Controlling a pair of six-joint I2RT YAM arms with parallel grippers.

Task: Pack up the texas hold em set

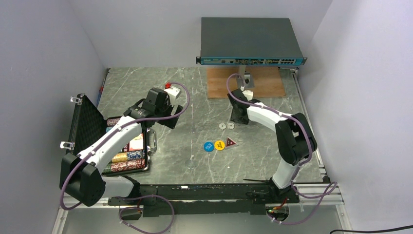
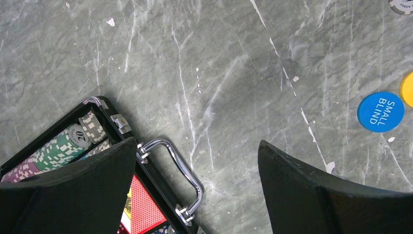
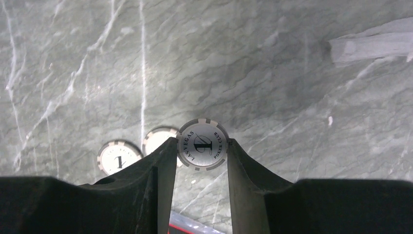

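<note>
Chip (image 3: 202, 145), grey-white with black 1, apparently off the table (image 3: 272, 63), pinched by right gripper (image 3: 200, 141); left gripper (image 2: 197, 146) spread.

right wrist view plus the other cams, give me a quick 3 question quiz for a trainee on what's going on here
1. True or false: the right gripper is shut on a white chip marked 1.
2. What is printed on the blue disc? A) big blind B) small blind C) dealer
3. Fill in: in the left wrist view, the part of the briefcase that shows between the fingers of the open left gripper is its silver ____.

Key: 1 true; 2 B; 3 handle.
</note>
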